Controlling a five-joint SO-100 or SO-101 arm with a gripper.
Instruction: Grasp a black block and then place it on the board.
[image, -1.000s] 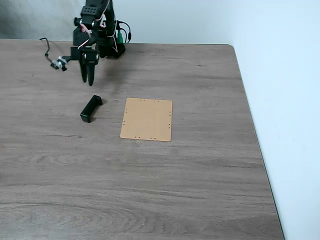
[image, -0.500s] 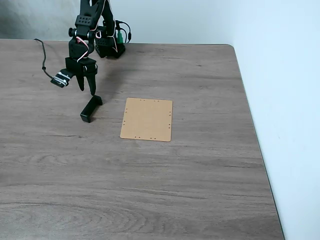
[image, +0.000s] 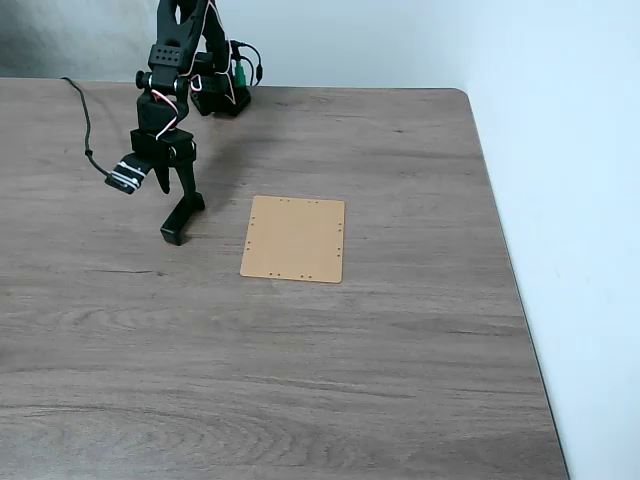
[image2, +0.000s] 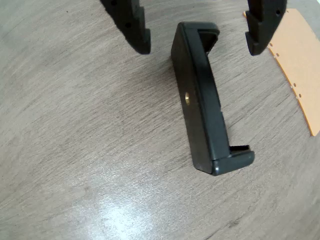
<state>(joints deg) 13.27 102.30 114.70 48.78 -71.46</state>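
The arm stands at the upper left of the fixed view, bent down over the black block (image: 182, 218), which lies on the wood-grain tabletop (image: 330, 370) left of centre, just beside the left edge of the board (image: 294, 239) but not touching it. The board is a thin tan panel with small holes along its edges, flat on the table near the middle of the frame.

In the wrist view the gripper (image2: 200, 42) comes in from the top edge with its jaws spread wide, one finger at upper left, the other at upper right, and the far end of the black block (image2: 202, 100) sits between them. Nothing is pinched; both fingertips look clear of the block's sides. A corner of the board (image2: 300, 70) shows at the right edge of that view.

The block looks like a rigid moulded plastic bar with short turned-in ends and a small brass-coloured hole in its long side. I'd judge it light and stiff, so it shouldn't bend or crush under the jaws. The matte finish ought to give fair grip, though the smooth long faces could slide if caught at a slant. The sensible hold is across the narrow width, on the two long flat sides, nearer the middle than the end so it doesn't tip when lifted.
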